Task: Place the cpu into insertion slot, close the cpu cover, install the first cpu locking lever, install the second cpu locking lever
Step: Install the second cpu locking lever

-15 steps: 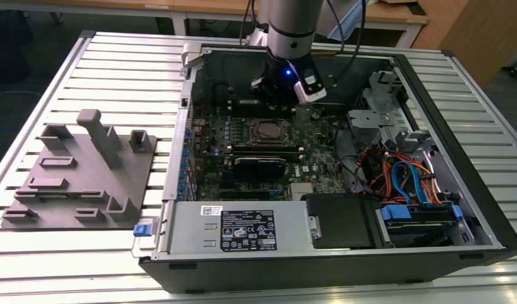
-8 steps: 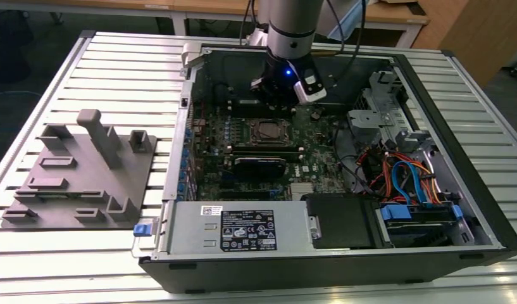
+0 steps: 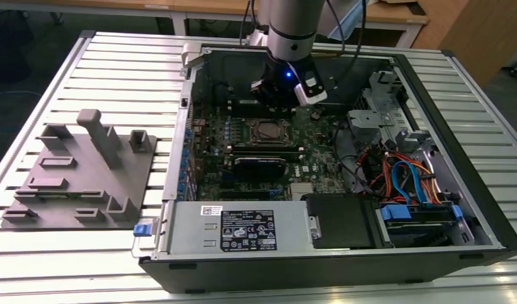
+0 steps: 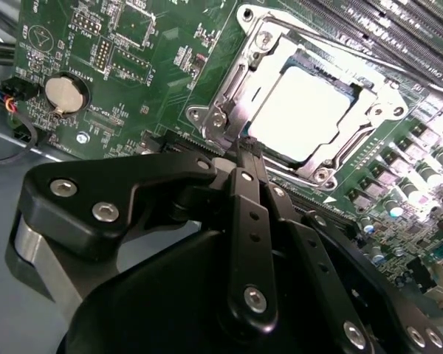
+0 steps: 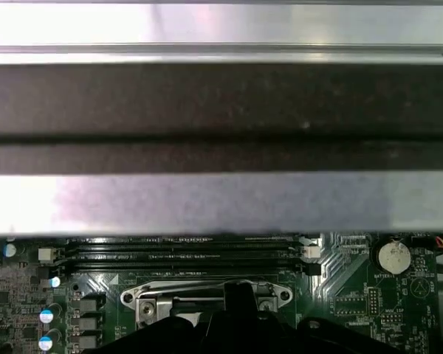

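While tool (image 4: 242, 151) sits closed by cpu cover (image 4: 310, 103) | PC case (image 3: 326, 266) on slatted table (image 3: 114, 57) | wood desks behind

From the exterior view we look down at an angle on the whole open black computer case (image 3: 343, 253). Both wrist views sit close above its green motherboard (image 4: 133, 66), sharing the silvery square socket frame (image 4: 303, 103) (image 5: 207, 295).
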`<move>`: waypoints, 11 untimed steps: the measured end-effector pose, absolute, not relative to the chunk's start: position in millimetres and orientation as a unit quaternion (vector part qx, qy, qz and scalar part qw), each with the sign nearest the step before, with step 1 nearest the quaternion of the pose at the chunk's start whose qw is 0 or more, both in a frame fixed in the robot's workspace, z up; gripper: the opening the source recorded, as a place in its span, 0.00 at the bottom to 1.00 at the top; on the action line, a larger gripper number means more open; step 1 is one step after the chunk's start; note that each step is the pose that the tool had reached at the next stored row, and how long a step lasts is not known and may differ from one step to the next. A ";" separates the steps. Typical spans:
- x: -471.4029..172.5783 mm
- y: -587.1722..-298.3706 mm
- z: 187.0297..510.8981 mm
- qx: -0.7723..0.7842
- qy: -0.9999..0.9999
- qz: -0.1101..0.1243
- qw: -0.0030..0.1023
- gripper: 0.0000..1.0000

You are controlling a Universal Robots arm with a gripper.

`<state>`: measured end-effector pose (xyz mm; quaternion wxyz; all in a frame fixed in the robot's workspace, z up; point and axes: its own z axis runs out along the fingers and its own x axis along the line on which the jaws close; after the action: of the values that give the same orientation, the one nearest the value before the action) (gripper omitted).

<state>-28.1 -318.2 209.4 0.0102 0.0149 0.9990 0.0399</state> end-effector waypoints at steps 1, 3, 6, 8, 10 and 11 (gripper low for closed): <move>-28.1 -318.2 210.9 0.015 0.999 0.040 0.010 0.10; -28.1 -318.2 214.7 0.015 0.999 0.040 0.010 0.10; -28.0 -318.2 215.3 0.015 0.999 0.040 0.010 0.10; -28.0 -319.0 215.4 0.015 0.999 0.040 0.010 0.10; -28.0 -319.7 215.3 0.015 0.999 0.040 0.010 0.10; -28.0 -319.8 215.2 0.015 0.999 0.040 0.010 0.10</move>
<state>-28.0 -319.8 215.2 0.0103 0.0149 0.9990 0.0400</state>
